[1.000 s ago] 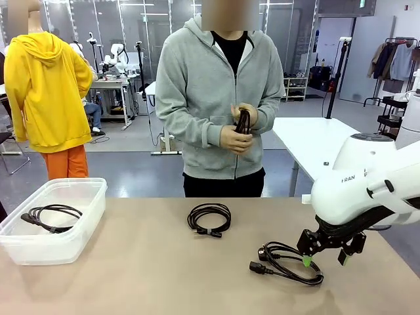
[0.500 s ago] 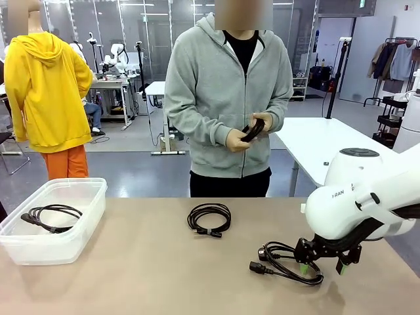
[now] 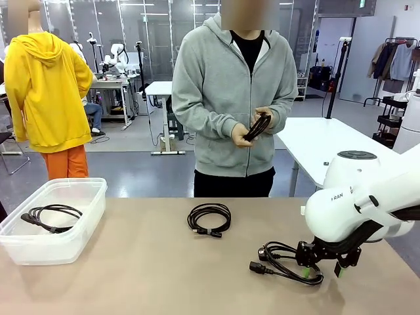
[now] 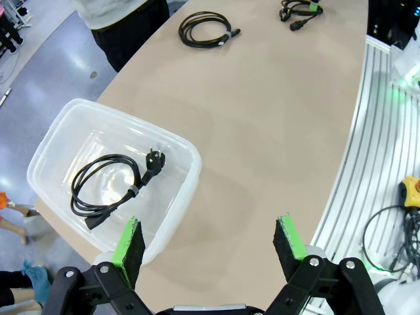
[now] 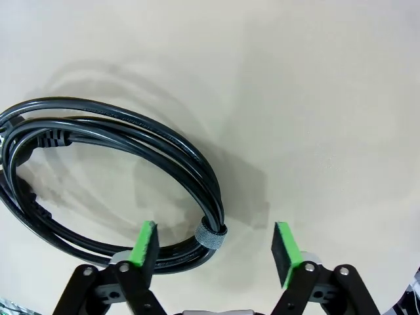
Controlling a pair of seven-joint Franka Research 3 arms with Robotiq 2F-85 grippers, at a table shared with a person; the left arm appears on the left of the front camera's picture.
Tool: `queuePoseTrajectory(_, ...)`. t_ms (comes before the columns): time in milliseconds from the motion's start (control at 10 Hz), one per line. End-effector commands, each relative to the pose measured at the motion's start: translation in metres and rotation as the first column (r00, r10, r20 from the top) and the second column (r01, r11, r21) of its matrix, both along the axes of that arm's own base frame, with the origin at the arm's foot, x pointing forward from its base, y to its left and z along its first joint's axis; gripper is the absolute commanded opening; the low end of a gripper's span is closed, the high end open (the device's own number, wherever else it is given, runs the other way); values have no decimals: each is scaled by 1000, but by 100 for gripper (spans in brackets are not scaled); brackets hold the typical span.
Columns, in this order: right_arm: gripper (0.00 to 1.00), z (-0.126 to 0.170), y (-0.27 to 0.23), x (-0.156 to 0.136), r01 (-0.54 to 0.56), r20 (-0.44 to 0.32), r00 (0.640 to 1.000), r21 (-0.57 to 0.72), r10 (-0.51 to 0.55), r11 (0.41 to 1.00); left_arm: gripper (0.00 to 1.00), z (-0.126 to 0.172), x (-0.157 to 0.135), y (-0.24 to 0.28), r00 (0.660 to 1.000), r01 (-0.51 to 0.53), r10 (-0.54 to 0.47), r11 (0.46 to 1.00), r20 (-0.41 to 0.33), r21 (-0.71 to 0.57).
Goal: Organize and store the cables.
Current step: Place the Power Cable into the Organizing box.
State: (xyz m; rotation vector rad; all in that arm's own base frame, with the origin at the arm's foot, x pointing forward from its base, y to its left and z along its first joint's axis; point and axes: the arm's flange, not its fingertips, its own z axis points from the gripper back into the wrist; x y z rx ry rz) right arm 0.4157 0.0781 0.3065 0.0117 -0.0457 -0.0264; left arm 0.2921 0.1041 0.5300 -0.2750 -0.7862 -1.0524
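Note:
One coiled black cable (image 3: 287, 261) lies at the right of the table, and my right gripper (image 3: 321, 270) hangs low over its right end. In the right wrist view that cable (image 5: 118, 125) curves up from the left. Its grey strap (image 5: 211, 234) lies between the open fingers of my right gripper (image 5: 215, 244), which touch nothing. A second cable (image 3: 209, 218) rests mid-table. A third cable (image 4: 108, 187) lies inside the clear bin (image 4: 178, 197). My left gripper (image 4: 209, 246) hovers open and empty high above the table beside the bin. The person's hands hold another cable (image 3: 257, 127).
The clear bin (image 3: 39, 246) stands at the table's left edge. The person in a grey hoodie (image 3: 230, 98) stands at the far side. Bare tan tabletop (image 3: 144, 269) stretches between bin and cables. A metal rail and wiring (image 4: 384, 216) run along my side.
My right gripper has sunk lower onto the right end of the near cable. The person has stepped slightly right and turned the cable in their hands.

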Motion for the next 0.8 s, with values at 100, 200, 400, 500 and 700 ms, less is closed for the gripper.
queuePoseTrajectory(100, 53, -10, 1, -26, 33, 25, 999, -35, -32, 999, 100, 0, 0, 0, 1000, -10, 10, 1000, -7, -7)
queuePoseTrajectory(200, 65, -10, 1, -26, 41, 26, 999, -34, -40, 999, 100, 0, 0, 0, 1000, -10, 10, 1000, -7, -7)
queuePoseTrajectory(400, 45, -10, 0, -25, 47, 24, 999, -29, -46, 998, 100, 0, 0, 0, 1000, -10, 10, 1000, -7, -7)
queuePoseTrajectory(500, 14, -10, 0, -25, 44, 23, 999, -28, -43, 999, 100, 0, 0, 0, 1000, -10, 10, 1000, -7, -7)
queuePoseTrajectory(700, 0, -9, -1, -24, 46, 24, 999, -27, -45, 999, 100, 0, 0, 0, 1000, -10, 10, 1000, -7, -7)
